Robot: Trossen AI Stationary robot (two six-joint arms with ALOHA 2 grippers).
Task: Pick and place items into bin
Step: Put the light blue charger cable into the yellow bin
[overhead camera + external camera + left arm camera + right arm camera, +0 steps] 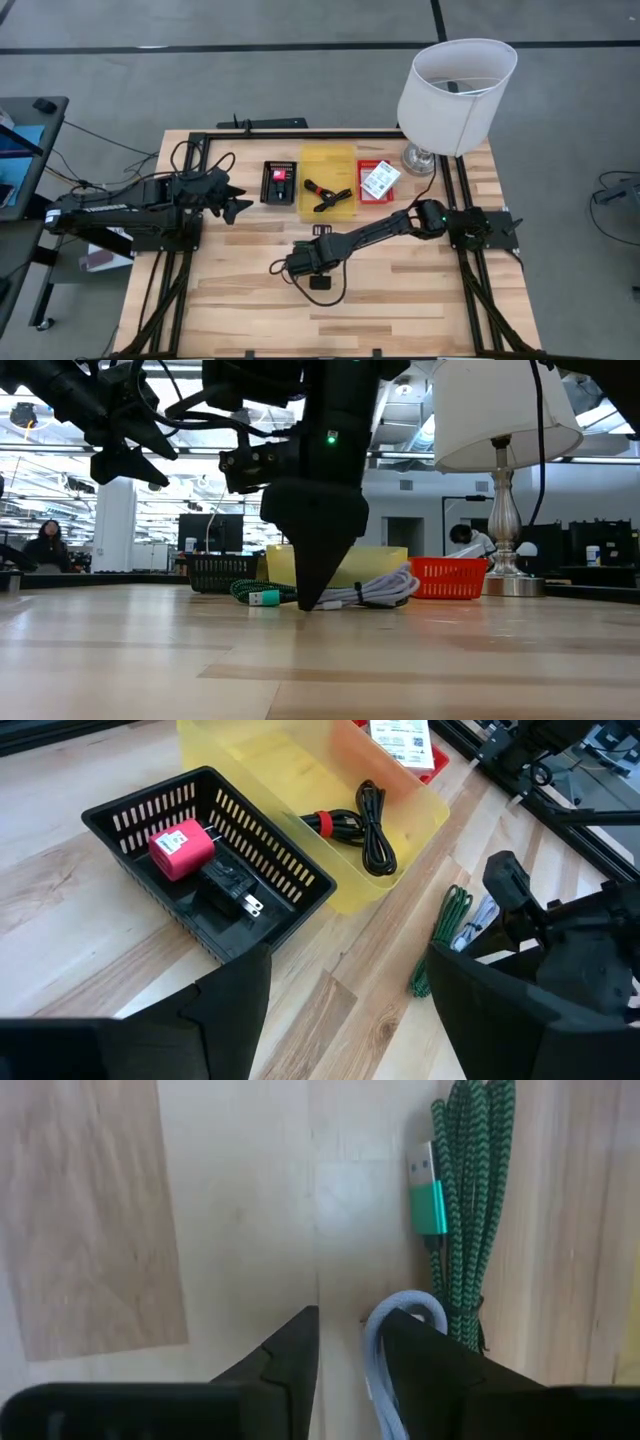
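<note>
— While the right pincer (345, 1345) stood tips-down on the wooden surface (400, 290), slightly parted and gripping nothing, where were the cables?

— Just beside it: one finger touched the pale grey coiled cable (395, 1335), with the green braided cable (470, 1210) alongside — short of the yellow plastic bin (328, 180).

— The risk?

— Closing might snag one loop, dragging both. The left pincer (232, 198) hung open, idle.

Overhead, table-level, 2 wrist views
</note>
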